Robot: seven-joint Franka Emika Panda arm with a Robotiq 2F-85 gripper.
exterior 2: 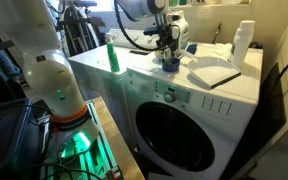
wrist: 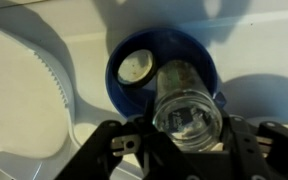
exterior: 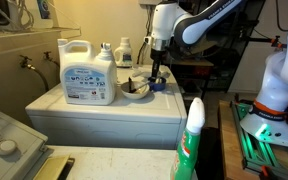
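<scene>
Clear glass (wrist: 189, 100) fills our wrist view — gripped at its sides by the pincer (wrist: 187, 138), tipped over a blue bowl (wrist: 134, 70) set back from the front edge of the bench (exterior 2: 134, 78). We judge it light, stiff, slippery, breakable — hold mid-wall, gently.

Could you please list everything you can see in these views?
washing machines: at least two, white, one front-loading, bearing most items
detergent jug: one, white with a blue label, on the machine top
small bottles: at least two, pale, behind the jug
spray bottle: one, green with a white head, at the machine's edge
white bottle: one, at the machine's far corner
flat white item: one, on the machine top
blue bowl: one, under the gripper
round disc: one, pale, inside the bowl
clear cup: one, tilted over the bowl
robot: one, white, green-lit base
arm: one, white and black
gripper: one, black, holding the cup
</scene>
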